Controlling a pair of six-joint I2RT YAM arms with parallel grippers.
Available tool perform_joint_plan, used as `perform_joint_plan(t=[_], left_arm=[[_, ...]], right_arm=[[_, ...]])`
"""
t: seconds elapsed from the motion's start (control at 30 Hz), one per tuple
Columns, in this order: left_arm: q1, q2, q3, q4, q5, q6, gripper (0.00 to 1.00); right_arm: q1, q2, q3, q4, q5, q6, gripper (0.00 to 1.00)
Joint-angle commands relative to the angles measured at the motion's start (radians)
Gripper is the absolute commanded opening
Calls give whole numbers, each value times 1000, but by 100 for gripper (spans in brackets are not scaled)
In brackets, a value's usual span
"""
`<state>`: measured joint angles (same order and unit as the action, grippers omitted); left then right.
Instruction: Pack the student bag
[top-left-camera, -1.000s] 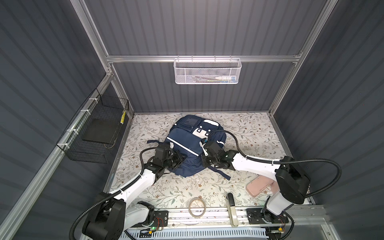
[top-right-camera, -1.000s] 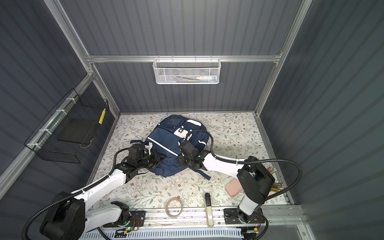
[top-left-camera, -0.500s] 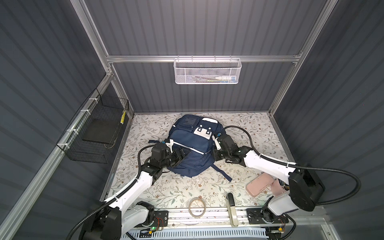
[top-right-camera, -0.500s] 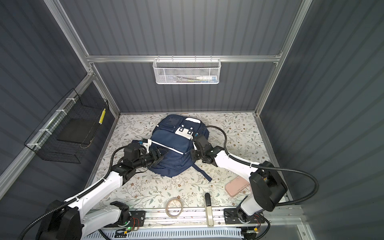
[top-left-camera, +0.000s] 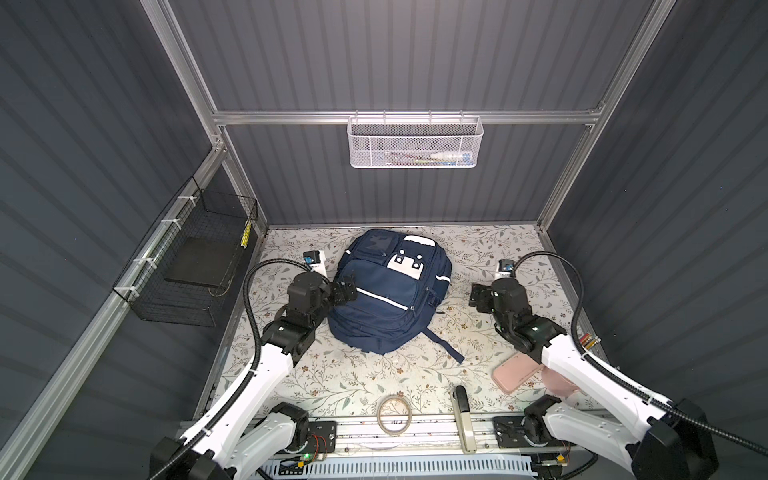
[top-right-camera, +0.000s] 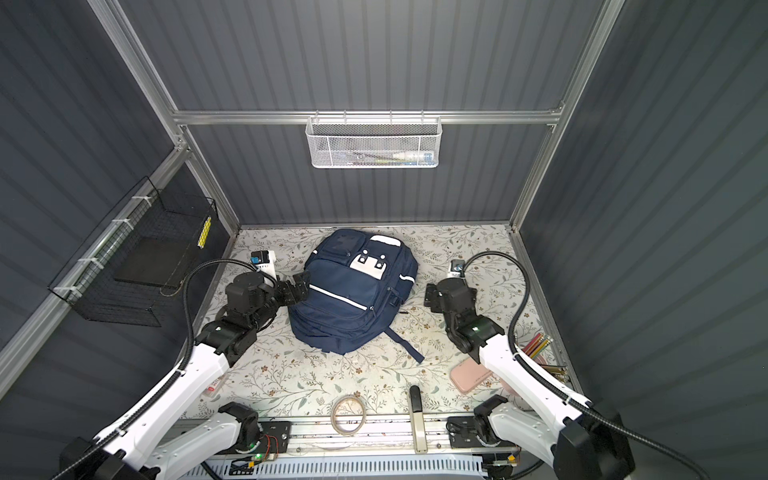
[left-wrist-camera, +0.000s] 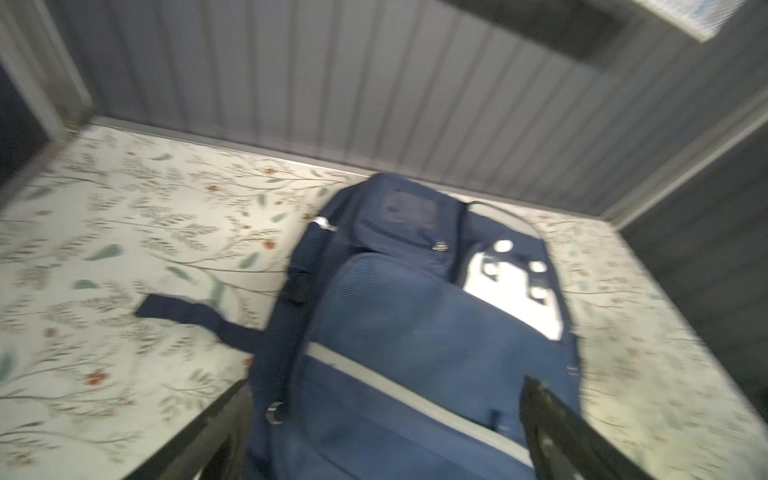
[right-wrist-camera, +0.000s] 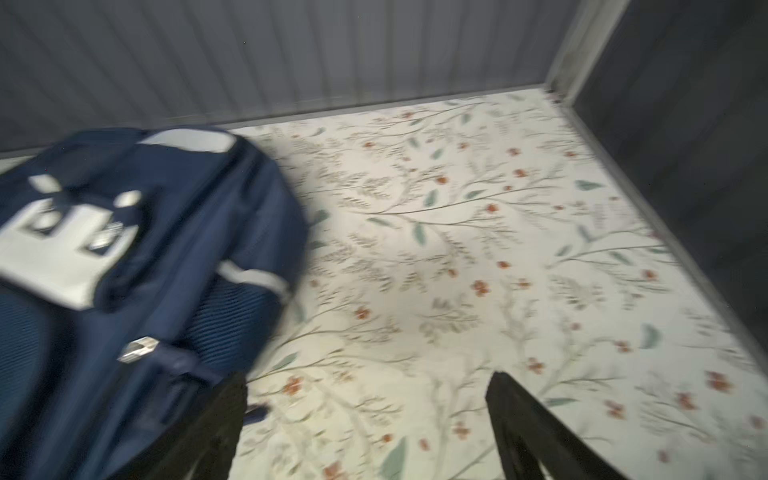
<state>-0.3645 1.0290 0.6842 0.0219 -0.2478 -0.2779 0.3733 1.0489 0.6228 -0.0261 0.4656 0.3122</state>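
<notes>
Backpack (top-left-camera: 388, 291) zips look closed from where I stand; the navy bag lies flat on the floral table (top-left-camera: 478, 245), front panel up, near the back wall and a little left of the middle. Loose items sit outside it: a pink case (top-left-camera: 515, 372) at the right front, coloured pencils (top-right-camera: 536, 345) by the right edge, a tape roll (top-left-camera: 395, 419) on the front rail.

Left gripper (top-left-camera: 347, 289) hangs at the bag's left flank with its jaws spread, straddling the fabric in the left wrist view without pinching it. Right gripper (top-left-camera: 478, 296) is also spread and holds nothing, hovering over bare table well apart from the bag's right side; its wrist view shows only floral surface between the fingers.

This would fit either a bag waiting to be opened or one shut again with things left out, so I cannot call the stage. Both wrist views are blurred, so fine detail such as zipper pulls is hard to read. If the bag is to be handled, I judge that one claw should pin the soft body while the other works, since limp fabric will slide and bunch on that smooth surface.
</notes>
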Motion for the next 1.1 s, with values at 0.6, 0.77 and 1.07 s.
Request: perform_joint_plan(t=[0.6,0.77,1.07], left_arm=[[342,686,-218,908,186,280,100],[341,689,-210,894,179,287,100],[340,691,-212,897,174,289,100]], right_arm=[[-385,390,-307,983,-272,-252,98],[-409,387,-297,956,-312,-236,99],[-410,401,-290,964,-314,-236,99]])
